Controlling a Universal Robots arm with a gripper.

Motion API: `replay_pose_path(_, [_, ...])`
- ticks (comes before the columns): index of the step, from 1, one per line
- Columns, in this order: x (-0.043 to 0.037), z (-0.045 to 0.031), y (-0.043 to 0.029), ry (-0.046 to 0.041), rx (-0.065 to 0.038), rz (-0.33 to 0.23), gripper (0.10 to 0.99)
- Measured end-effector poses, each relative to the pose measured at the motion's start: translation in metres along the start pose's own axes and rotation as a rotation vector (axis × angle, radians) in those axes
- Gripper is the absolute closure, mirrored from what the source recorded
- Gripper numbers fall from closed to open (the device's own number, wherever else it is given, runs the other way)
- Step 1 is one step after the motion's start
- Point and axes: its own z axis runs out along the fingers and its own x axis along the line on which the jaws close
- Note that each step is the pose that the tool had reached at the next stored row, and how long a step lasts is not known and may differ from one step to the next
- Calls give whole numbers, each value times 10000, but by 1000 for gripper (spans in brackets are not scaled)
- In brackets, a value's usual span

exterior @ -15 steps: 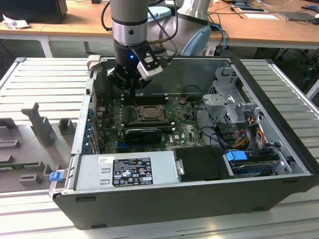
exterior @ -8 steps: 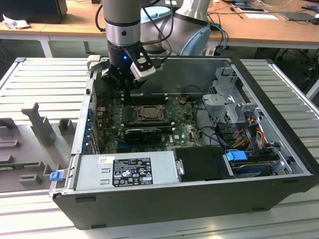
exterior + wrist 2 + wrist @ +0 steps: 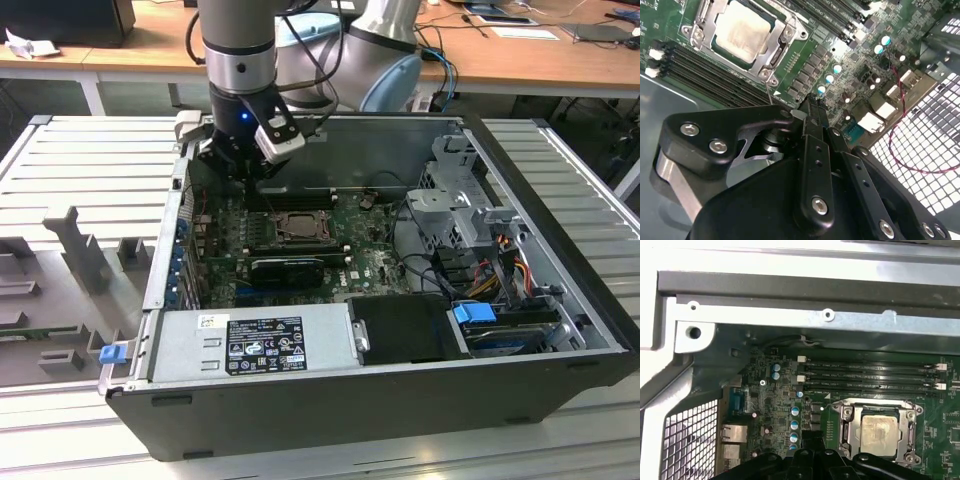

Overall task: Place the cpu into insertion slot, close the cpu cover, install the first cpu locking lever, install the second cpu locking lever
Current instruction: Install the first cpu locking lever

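Note:
The cpu [image 3: 742,31] [image 3: 879,431], a pale silver-grey square, lies in the insertion slot [image 3: 300,228] on the green motherboard. The cpu cover [image 3: 771,57] [image 3: 845,426], a silver metal frame, lies flat around the chip in both wrist views. A thin lever rod [image 3: 769,94] runs out from a corner of the socket. My gripper [image 3: 812,102] [image 3: 243,172] hangs above the board, beside the socket, toward the rear corner of the case on the exterior view's left. Its black fingers [image 3: 812,440] are shut together with nothing between them.
Black memory slots [image 3: 870,375] run between the socket and the case wall. A long black card [image 3: 285,268] sits in front of the socket. The case holds a grey power supply [image 3: 250,345], a drive cage [image 3: 470,210] and cables at the exterior view's right. A perforated rear panel [image 3: 930,145] lies close to the gripper.

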Motion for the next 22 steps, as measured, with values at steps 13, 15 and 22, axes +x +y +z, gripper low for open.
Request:
replay_pose_path(13, [20,30,197,0,0,0,980])
replay_pose_path(15, [19,31,211,-1,-1,0,980])
replay_pose_path(22, [-30,32,239,0,11,0,980])
